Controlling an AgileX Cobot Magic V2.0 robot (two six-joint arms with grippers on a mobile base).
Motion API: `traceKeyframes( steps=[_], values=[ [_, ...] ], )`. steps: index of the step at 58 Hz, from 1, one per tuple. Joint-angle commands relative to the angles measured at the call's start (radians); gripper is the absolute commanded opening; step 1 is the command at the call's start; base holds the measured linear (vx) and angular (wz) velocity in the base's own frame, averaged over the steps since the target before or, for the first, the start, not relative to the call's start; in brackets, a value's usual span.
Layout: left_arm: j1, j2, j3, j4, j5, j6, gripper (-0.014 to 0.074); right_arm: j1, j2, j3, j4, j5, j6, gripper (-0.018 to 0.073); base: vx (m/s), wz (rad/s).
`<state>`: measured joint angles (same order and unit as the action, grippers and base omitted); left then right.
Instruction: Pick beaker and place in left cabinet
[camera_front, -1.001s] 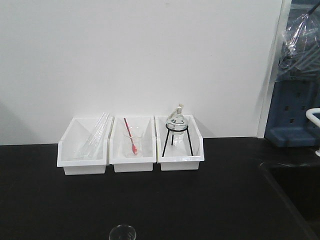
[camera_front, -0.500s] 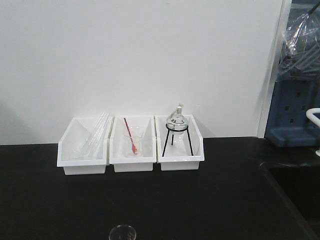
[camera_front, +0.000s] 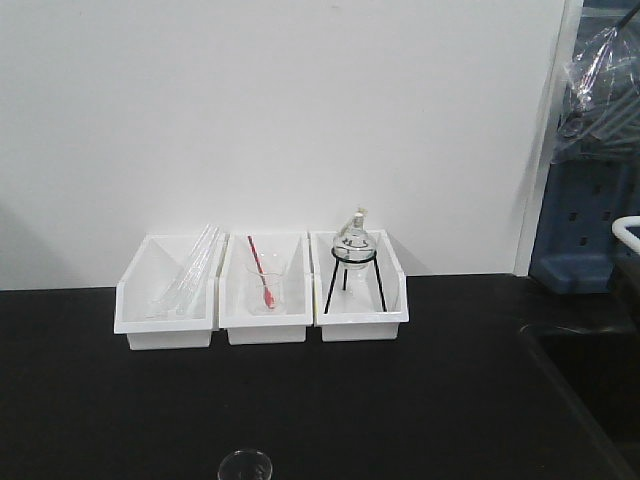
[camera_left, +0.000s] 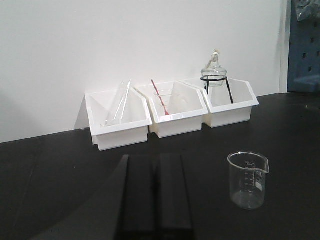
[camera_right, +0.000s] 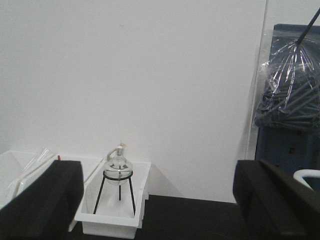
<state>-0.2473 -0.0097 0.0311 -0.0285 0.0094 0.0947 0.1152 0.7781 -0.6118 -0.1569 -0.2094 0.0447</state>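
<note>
The beaker, small, clear and printed with graduation marks, stands upright on the black counter. In the front view only the beaker's rim shows at the bottom edge. My left gripper is shut with nothing between its fingers. It sits low over the counter, to the left of the beaker and apart from it. My right gripper is open, its two black fingers far apart, facing the bin with the flask. The left cabinet is the left white bin against the wall.
Three white bins stand against the wall: glass tubes in the left one, a beaker with a red rod in the middle one, a round flask on a black tripod in the right one. A blue pegboard rack and a sunken basin lie at the right.
</note>
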Motion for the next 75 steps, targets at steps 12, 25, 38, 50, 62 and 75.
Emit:
traceKeyframes(
  steps=[12,25,38,50,62,75],
  values=[
    [-0.006,-0.018,0.016,-0.008,-0.084,-0.003,0.0001,-0.004,-0.004,-0.038,0.002,-0.125,0.076,0.069,0.0,0.0],
    [-0.006,-0.018,0.016,-0.008,-0.084,-0.003,0.0001,-0.004,0.118,-0.027,-0.141,-0.263,0.179,0.0606,0.0,0.0],
    [-0.006,-0.018,0.016,-0.008,-0.084,-0.003,0.0001,-0.004,0.321,0.171,-0.38,-0.622,0.377,0.0563,0.0,0.0],
    [-0.006,-0.018,0.016,-0.008,-0.084,-0.003,0.0001,-0.004,0.625,0.287,-0.68,-0.923,0.368,0.0564,0.0,0.0],
    [-0.006,-0.018,0.016,-0.008,-0.084,-0.003,0.0001,0.006,0.919,0.212,-0.694,-1.135,0.368,0.0564,0.0,0.0],
    [-0.006,-0.018,0.016,-0.008,-0.084,-0.003,0.0001,0.122,1.109,0.053,-0.672,-1.129,0.309,0.0564,0.0,0.0]
  ],
)
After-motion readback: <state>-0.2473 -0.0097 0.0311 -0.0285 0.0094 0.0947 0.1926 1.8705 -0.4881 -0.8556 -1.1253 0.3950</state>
